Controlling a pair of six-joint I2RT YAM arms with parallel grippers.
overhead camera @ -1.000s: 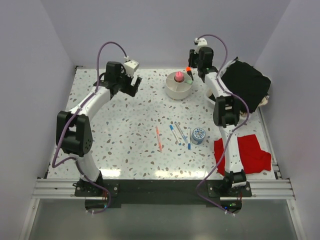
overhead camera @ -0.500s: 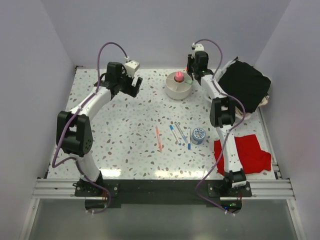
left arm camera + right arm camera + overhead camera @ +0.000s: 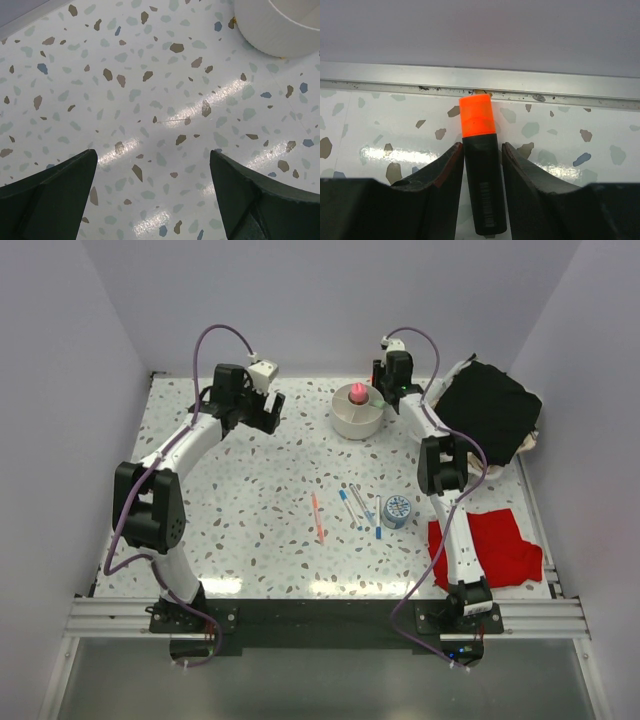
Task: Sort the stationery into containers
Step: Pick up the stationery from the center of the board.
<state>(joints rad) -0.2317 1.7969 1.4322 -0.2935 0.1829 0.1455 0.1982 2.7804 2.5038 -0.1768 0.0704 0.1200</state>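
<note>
Over by the bowl: orange-and-black highlighter is between the right tool's part-open fingers
Left tool: fingers are spread wide above desk

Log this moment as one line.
left gripper: open, empty | right gripper: part open around orange-and-black highlighter, beside bowl | pink-capped stick: in bowl | pens: on table

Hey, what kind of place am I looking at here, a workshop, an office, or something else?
Most likely a robotics lab test cell: a left arm and right arm bolted to a metal rail, plain walls boxing in a speckled table, and pens laid out near a white bowl.
</note>
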